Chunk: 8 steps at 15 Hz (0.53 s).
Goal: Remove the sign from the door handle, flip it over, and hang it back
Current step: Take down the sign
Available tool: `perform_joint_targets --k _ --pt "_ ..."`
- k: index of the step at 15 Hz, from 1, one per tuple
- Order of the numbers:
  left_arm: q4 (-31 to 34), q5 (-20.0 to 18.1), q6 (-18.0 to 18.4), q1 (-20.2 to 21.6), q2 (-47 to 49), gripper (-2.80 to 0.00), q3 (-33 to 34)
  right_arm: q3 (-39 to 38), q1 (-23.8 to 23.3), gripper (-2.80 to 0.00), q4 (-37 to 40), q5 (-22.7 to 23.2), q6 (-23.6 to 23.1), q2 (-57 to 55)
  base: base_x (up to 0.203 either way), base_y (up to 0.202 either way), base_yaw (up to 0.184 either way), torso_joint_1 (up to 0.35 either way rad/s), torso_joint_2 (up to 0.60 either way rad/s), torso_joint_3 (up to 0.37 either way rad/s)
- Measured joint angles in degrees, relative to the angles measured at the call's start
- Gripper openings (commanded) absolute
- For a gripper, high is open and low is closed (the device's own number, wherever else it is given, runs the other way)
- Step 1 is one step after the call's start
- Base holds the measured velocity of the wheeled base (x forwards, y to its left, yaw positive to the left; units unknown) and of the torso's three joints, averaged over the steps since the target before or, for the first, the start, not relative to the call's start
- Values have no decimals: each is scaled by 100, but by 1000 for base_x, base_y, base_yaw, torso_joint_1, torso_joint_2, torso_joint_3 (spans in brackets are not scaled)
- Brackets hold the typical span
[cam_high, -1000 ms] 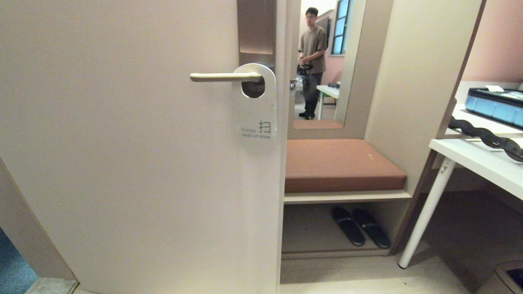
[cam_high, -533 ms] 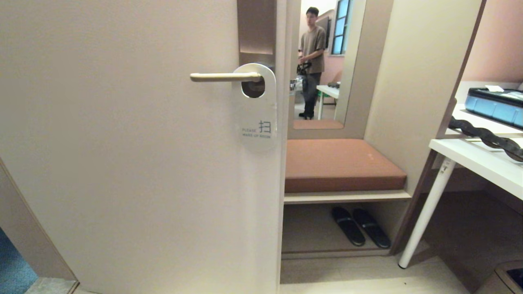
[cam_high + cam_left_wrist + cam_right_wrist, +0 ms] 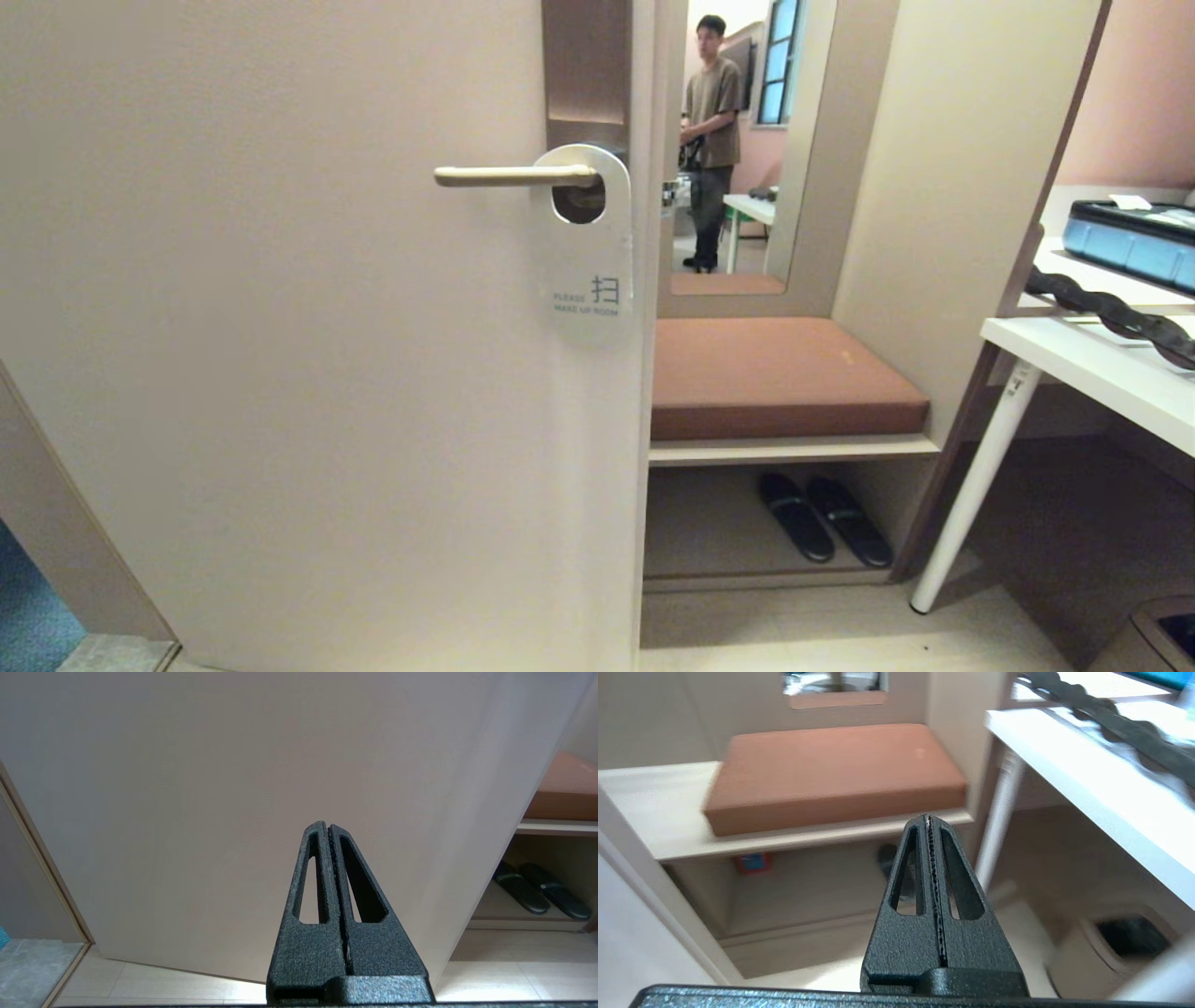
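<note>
1. Cream door handle (image 3: 513,175) juts left from its brown plate; the sign (image 3: 586,247) hangs on it by its hole, white face toward me, against the door (image 3: 280,373) near the door's right edge.
2. My left gripper (image 3: 328,828) faces bare door low down, jaws pressed together, empty.
3. My right gripper (image 3: 929,820) points at the cushioned bench (image 3: 831,770), jaws likewise closed on nothing.
4. Nothing is lifted yet; I judge reaching comes first: open the jaws, pinch the sign's lower end.
5. Open room lies right of the door's edge; the white surface (image 3: 1092,373) bounds it farther right.

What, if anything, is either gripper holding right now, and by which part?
Nothing: the left gripper and right gripper are shut and empty; the sign hangs on the door handle.
</note>
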<state>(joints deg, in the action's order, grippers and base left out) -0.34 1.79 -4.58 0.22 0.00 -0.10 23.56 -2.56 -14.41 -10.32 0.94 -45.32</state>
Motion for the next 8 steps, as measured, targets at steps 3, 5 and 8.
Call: perform_joint_targets --k 3,5,8 --pt "3 2 1 2 0 -280 0 110 -1043 -280 -919 1441 -189 -885 0 0 0 0 0 0" --pt "1 1 -2 2 0 -280 0 320 -1718 -280 -1428 2667 -469 -1544 0 0 0 0 0 0" --pt "1 0 -2 2 0 -280 0 775 -2182 -280 -1979 4221 -793 -2440 0 0 0 0 0 0"
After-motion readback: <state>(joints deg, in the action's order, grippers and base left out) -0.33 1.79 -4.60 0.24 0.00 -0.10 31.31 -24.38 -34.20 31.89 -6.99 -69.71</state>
